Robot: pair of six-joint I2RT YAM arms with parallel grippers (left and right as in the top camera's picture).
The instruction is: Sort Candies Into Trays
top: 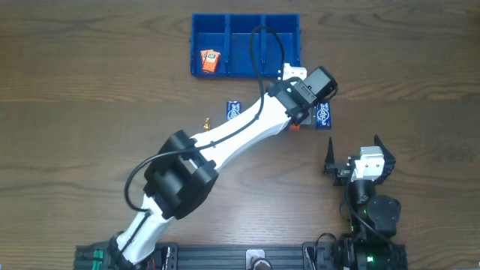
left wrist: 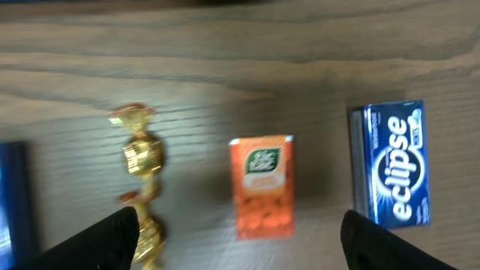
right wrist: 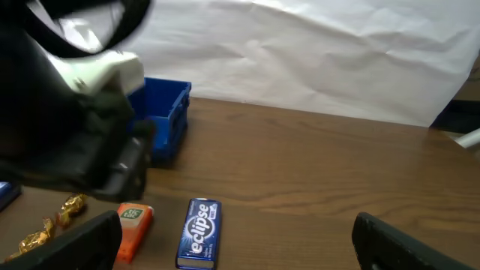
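Blue tray (top: 240,45) sits at the far side of the table (top: 90,90), with two orange packs (top: 209,60) lying in its left compartment. In front of it on the wood is a loose row: lone gold candy (top: 206,120), left blue mint pack (top: 234,112), gold-wrapped candies (left wrist: 139,154), orange box (left wrist: 261,184), right blue mint pack (left wrist: 394,165). Left gripper (left wrist: 238,219) hangs above the orange box, fingers spread wide and grasping nothing, the box lying between them.

Risks as I judge them:
- The gold-wrapped candies lie just beside one finger, so a straight drop could trap or shove them.
- The right blue mint pack is near the other finger and may get nudged.
- The box looks slick and flat, so an off-centre pinch could twist it or let it slip out during the carry.
- Releasing over the wrong compartment would mix the sorts; it likely belongs with the orange packs.

Right gripper (top: 354,154) is near its own base, well apart from the candies, fingers released and holding nothing, so it poses little risk
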